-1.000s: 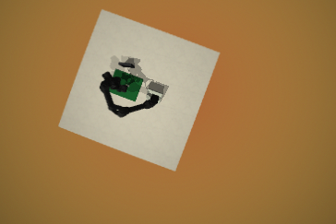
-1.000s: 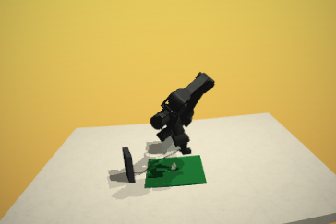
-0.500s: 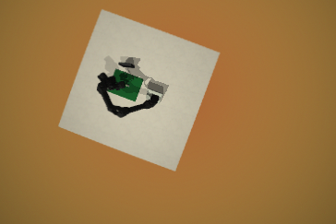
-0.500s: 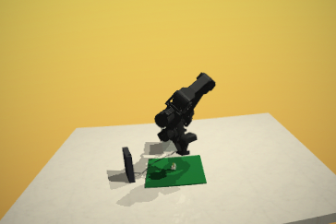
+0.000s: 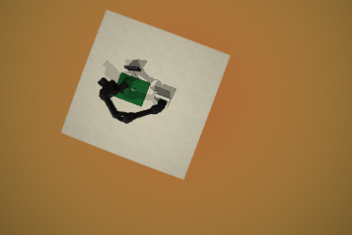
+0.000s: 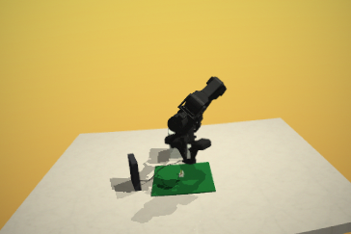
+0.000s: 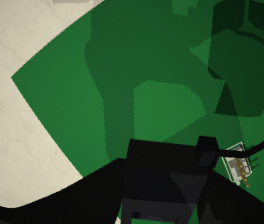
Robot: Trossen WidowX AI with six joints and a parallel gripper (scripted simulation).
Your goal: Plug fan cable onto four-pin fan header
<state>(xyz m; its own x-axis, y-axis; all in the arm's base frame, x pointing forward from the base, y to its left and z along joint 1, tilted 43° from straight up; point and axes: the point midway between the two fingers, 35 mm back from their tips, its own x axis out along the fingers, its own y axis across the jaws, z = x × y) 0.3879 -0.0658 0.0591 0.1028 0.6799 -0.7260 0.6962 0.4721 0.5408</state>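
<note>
The green board (image 5: pixel 138 98) (image 6: pixel 208 185) (image 7: pixel 47 85) lies on the white table. Its four-pin header (image 6: pixel 181 173) (image 7: pixel 237 164) is a pale part with brass pins, at the right of the wrist view. My gripper (image 6: pixel 189 158) (image 7: pixel 162 172) is shut on the black plug (image 7: pixel 162 162), which I hold above the board. The header shows to the right of the plug in the wrist view, apart from it. The black cable (image 7: pixel 233 153) leaves the plug's right side and passes over the header's upper part in that view. The plug's underside is hidden.
The black fan (image 5: pixel 132 68) (image 6: pixel 134 171) stands upright on the table (image 5: pixel 169 146) (image 6: pixel 72 203) beside the board. The cable runs between fan and plug. Arm shadows darken parts of the board. The arm's base (image 5: pixel 161 104) stands on the table.
</note>
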